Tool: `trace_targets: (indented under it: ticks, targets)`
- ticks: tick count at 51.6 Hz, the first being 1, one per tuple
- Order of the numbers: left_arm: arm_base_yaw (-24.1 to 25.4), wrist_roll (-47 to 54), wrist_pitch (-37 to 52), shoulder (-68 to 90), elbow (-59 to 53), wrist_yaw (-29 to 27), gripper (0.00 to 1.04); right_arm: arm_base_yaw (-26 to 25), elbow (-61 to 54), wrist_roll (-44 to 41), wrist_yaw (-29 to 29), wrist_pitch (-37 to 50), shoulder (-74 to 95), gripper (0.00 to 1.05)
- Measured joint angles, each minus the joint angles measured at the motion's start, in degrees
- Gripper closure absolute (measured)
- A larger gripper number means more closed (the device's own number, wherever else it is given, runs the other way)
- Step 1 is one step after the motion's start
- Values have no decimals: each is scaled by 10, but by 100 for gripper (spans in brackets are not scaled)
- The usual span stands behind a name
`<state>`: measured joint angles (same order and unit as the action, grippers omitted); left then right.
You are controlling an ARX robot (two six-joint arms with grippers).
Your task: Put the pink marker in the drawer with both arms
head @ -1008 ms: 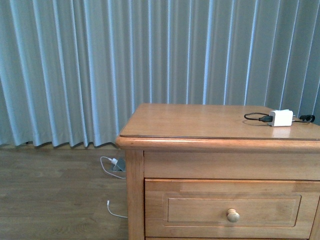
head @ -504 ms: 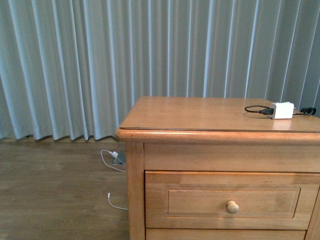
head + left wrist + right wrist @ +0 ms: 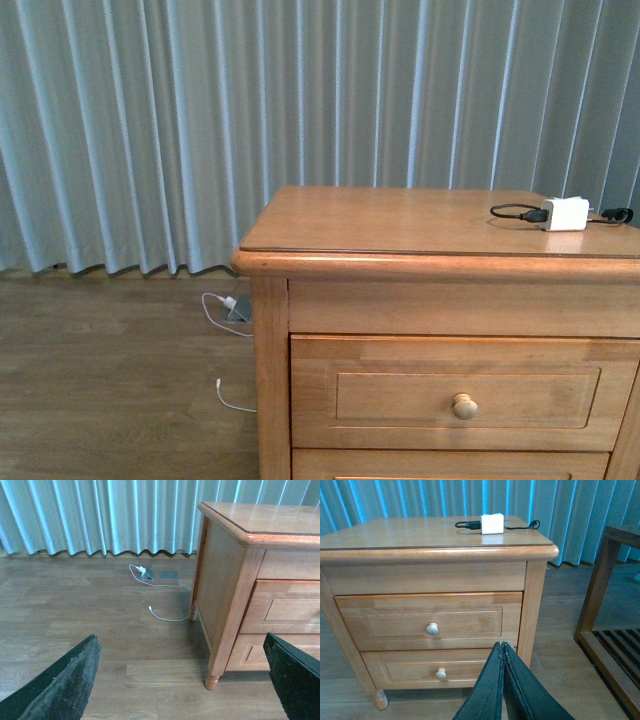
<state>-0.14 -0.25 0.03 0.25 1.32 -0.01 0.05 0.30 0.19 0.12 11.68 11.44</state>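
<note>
The wooden cabinet's top drawer (image 3: 465,392) is shut, with a round knob (image 3: 464,406); it also shows in the right wrist view (image 3: 430,620). The pink marker is not in view in any frame. My left gripper (image 3: 185,680) is open and empty, low over the floor to the left of the cabinet. My right gripper (image 3: 502,647) is shut and empty, in front of the cabinet's lower right corner, away from the drawer knob (image 3: 432,628). Neither arm shows in the front view.
A white charger block (image 3: 563,213) with a black cable lies on the cabinet top (image 3: 400,225). A second drawer (image 3: 440,667) sits below. White cables (image 3: 165,615) lie on the wood floor by the curtain. A dark wooden rack (image 3: 612,630) stands right of the cabinet.
In the front view the cabinet has shifted up and slightly right, showing more of its front and the lower drawer's edge; the view has tilted down.
</note>
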Motion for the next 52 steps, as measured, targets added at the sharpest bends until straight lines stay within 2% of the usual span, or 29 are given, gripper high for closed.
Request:
trace_targets:
  ticks: [7,12,33,52]
  targets:
    - [0,0,0,0,0,0,6,0,0,0,0,-22,-21,103]
    - [0,0,0,0,0,0,6,0,0,0,-1,-110,-92,103]
    - [0,0,0,0,0,0,6,0,0,0,-1,-116,-112,103]
    - [0,0,0,0,0,0,6,0,0,-1,-1,-116,-112,36]
